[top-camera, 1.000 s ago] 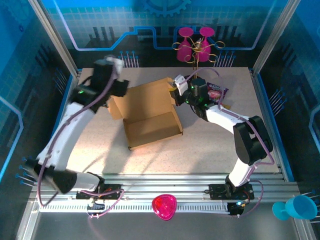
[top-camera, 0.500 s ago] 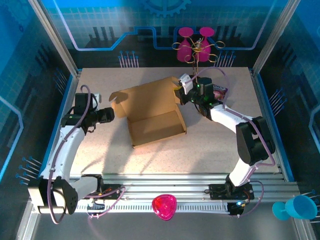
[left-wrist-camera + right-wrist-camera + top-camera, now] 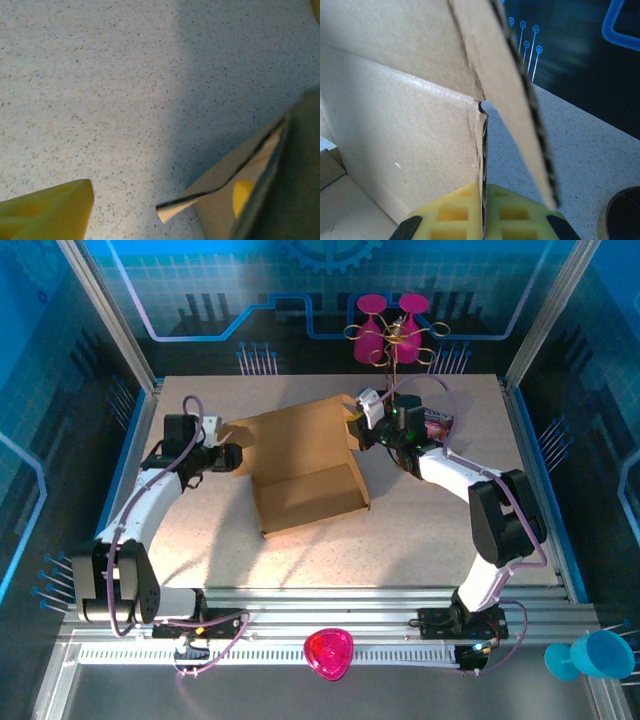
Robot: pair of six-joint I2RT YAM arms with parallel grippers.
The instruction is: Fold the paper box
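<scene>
Your left pincer [image 3: 236, 457] has swung back in to the 9 o'clock flap of the paper box [image 3: 300, 465], jaws apart, nothing grasped. The right pincer [image 3: 358, 428] stays clenched on the box's 2 o'clock wall. The box sits mid-worktop [image 3: 420, 530], so folding that flap looks next.

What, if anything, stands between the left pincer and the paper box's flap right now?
Nothing visible. The left pincer is open at the left edge of the paper box. In the wrist view, bare table lies between its yellow finger and the flap. The right pincer is shut on the box's opposite wall.
</scene>
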